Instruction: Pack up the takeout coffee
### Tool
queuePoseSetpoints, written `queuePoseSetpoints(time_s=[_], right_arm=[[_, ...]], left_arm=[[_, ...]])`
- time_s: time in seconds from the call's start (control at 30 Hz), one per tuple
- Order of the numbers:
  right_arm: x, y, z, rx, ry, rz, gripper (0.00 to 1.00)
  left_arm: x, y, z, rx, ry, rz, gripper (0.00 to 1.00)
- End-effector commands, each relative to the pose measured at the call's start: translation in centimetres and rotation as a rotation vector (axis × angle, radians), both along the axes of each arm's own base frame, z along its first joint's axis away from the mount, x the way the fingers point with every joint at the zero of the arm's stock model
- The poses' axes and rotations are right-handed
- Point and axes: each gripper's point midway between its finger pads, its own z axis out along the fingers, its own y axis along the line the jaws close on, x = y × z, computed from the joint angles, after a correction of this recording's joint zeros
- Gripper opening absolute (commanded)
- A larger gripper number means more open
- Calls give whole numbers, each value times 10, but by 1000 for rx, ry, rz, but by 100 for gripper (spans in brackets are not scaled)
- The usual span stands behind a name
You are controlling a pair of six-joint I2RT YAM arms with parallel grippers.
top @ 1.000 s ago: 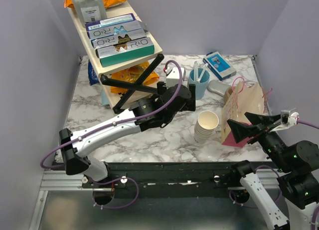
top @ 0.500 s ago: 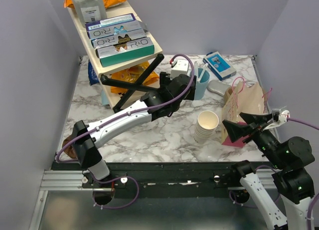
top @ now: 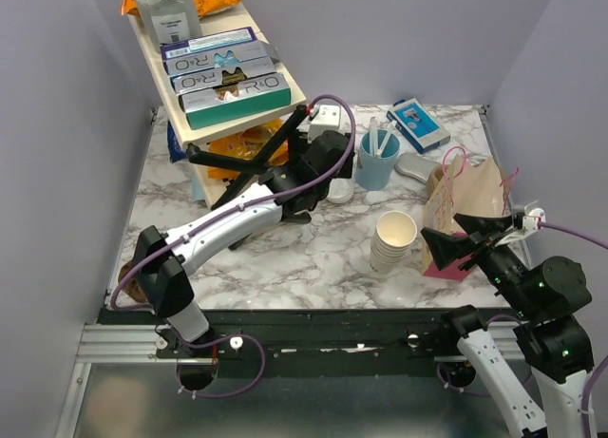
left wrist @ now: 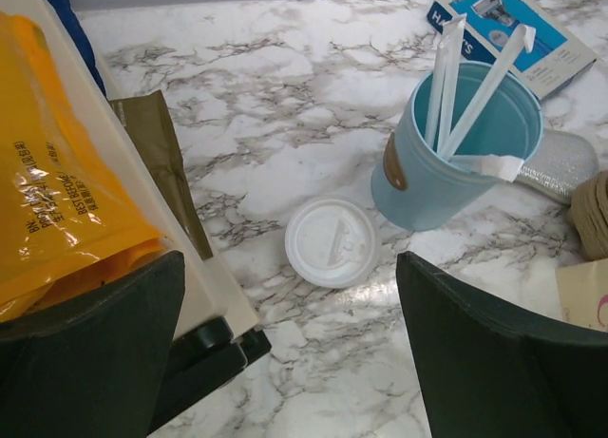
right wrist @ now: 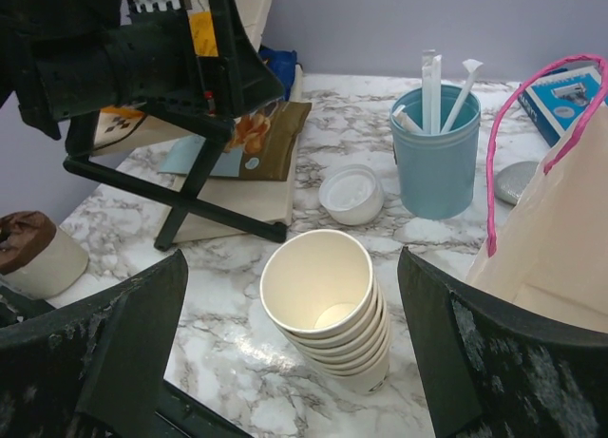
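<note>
Currently on file, working outward from the claws.

1. Left claw: mine, spread wide, holding nothing. Within the last second it has travelled from the middle of the table toward the far edge. It now moves past item 2, which it had been hiding from the overhead view. It is still high over the table and moving left toward the rack.

2. Stack of white cup lids: sits on the table near the middle of the far edge. It is just beside the blue mug and apart from the foot of the black rack. It is low and flat, wider than tall, white lid facing straight up at my wrist camera. I cannot tell which way the lettering faces.

3. Right claw: also spread and empty, waiting near the right edge.

4. Paper bag: stands at the right edge, mouth upward, and is the likely destination. The stack of cups sits between it and item 2.
</note>
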Motion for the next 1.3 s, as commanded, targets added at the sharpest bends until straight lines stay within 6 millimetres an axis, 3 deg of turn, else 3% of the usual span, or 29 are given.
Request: queuePoseSetpoints(time_s=[0.0, 0.03, 0.1, 0.13, 0.17, 0.23, 0.3, 0.33, 0.7, 0.83, 1.07, 1.27], right_arm=[[3, 2, 1, -9, -15, 9, 100], [3, 3, 0, -10, -12, 13, 100], [3, 4, -2, -9, -6, 20, 100], [4, 4, -3, -8, -3, 20, 100], [4, 5, -4, -9, -1, 23, 100], [5, 5, -5, -7, 3, 23, 100], [6, 6, -7, -6, 11, 24, 100], [6, 6, -7, -6, 11, 24, 100], [9, 8, -15, -7, 34, 31, 100], [11, 8, -18, -9, 45, 25, 100], [13, 4, -19, -9, 66, -5, 100], [14, 0, -18, -6, 77, -29, 100]], left_arm=[[-6, 55, -2, 13, 4, 128, 99], [-11, 64, -13, 31, 24, 142, 99], [-18, 80, -9, 15, 14, 165, 99], [-21, 91, -22, 23, 37, 184, 99], [-26, 101, -15, 0, 24, 195, 99], [-30, 126, -26, 20, 42, 252, 99], [-35, 145, -23, 1, 35, 293, 99], [-39, 156, -33, 16, 52, 312, 99], [-83, 261, -42, -62, 47, 625, 99], [-97, 288, -44, -77, 48, 721, 99], [-103, 319, -49, -126, 73, 822, 99], [-101, 320, -44, -156, 76, 817, 99]])
